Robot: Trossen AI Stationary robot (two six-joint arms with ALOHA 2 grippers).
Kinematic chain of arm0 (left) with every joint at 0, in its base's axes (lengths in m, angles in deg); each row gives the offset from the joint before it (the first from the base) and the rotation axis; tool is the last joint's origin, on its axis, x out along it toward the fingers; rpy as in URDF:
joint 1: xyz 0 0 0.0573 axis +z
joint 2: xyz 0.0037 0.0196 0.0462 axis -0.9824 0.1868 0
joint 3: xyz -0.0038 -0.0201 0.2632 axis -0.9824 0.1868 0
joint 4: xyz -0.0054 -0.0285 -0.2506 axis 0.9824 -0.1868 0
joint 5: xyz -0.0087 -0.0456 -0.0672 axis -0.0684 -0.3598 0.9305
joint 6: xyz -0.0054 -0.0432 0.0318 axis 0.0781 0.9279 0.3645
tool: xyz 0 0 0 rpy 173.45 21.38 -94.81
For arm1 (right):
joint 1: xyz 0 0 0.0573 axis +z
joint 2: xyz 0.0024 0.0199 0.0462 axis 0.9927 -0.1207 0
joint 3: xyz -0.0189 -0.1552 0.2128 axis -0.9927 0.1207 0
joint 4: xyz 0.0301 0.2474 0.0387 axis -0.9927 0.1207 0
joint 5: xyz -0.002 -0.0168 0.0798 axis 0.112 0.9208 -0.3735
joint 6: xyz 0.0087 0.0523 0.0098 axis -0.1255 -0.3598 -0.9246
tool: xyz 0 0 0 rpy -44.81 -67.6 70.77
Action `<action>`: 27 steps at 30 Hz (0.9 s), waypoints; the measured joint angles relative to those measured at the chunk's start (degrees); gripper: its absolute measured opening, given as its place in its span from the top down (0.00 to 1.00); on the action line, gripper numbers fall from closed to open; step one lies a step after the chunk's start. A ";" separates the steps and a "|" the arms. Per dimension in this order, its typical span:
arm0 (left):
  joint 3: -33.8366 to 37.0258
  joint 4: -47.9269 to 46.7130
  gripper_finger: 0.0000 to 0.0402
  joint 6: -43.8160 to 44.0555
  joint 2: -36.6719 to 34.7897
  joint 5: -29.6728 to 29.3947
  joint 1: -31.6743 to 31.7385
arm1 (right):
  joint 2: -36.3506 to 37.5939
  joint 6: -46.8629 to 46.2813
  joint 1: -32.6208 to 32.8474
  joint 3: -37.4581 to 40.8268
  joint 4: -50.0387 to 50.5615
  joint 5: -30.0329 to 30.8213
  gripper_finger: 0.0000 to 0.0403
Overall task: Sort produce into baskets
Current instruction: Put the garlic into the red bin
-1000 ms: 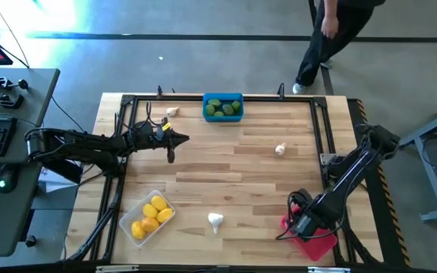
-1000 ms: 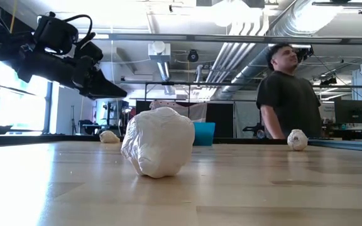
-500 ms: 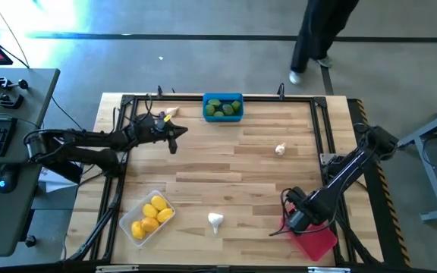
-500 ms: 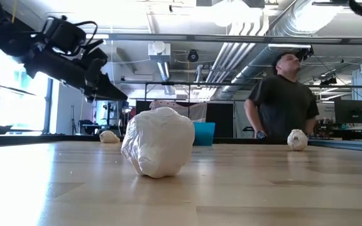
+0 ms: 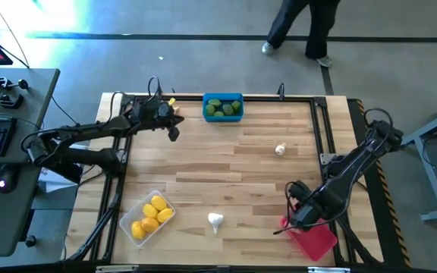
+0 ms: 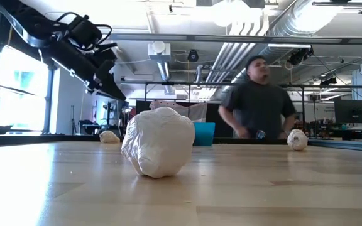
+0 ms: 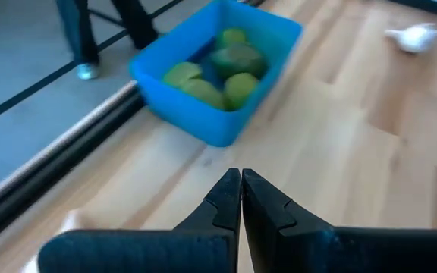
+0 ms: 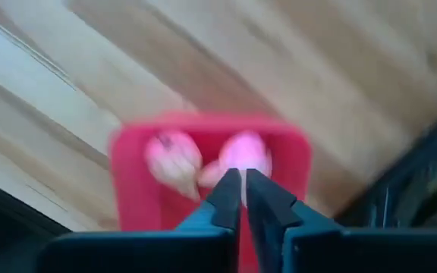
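The blue basket (image 5: pixel 223 107) at the far edge holds several dark green pieces (image 7: pixel 218 72). My left gripper (image 5: pixel 174 133) hangs shut and empty in the air just left of it (image 7: pixel 241 176). The clear basket (image 5: pixel 149 216) at the near left holds yellow lemons. My right gripper (image 5: pixel 300 214) is shut and empty, pointing down above the red basket (image 5: pixel 317 241), where whitish garlic bulbs (image 8: pixel 174 161) lie. Loose garlic bulbs rest on the table at the near middle (image 5: pixel 215 221), the right middle (image 5: pixel 280 149) and the far left (image 5: pixel 171 101).
A black metal frame (image 5: pixel 321 129) runs around the tabletop. A person (image 6: pixel 256 100) moves behind the far edge. The bare wood in the middle of the table (image 5: pixel 226 174) is free room.
My left gripper has swung toward the table's far edge and risen, tipping from nearer level to more steeply down, still shut. My right gripper has risen a little above the red basket. The person behind the table has walked toward the left.
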State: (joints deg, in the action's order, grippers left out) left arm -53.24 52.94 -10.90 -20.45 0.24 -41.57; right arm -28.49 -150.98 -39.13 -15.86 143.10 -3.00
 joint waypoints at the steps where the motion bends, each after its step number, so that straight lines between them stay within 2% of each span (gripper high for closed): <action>1: -0.63 -1.03 1.00 -0.06 0.00 -0.52 0.70 | 0.78 0.79 -0.29 -0.07 -0.06 2.49 0.98; 5: -1.74 -3.62 1.00 0.83 0.00 -4.10 3.06 | 2.30 6.18 -3.40 -0.07 1.20 8.68 0.95; 11: -1.95 -4.93 0.93 1.71 0.06 -8.72 4.39 | 2.36 23.03 -11.92 -0.07 -2.02 14.41 0.99; 18: -1.95 -6.84 0.72 0.59 4.48 -10.43 4.38 | 2.36 43.10 -22.57 -0.07 -10.24 16.41 1.00; 24: -3.81 -7.60 0.54 0.47 11.34 -20.57 4.38 | 2.36 54.48 -29.30 -0.07 -15.24 15.05 1.00; 27: -5.87 -7.92 0.47 0.46 14.78 -22.92 4.38 | 2.36 57.91 -31.46 -0.07 -16.68 14.15 1.00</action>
State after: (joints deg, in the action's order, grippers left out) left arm -59.11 45.01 -10.44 -5.67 -22.67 -37.19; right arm -26.13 -93.07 -70.59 -15.94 126.42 11.15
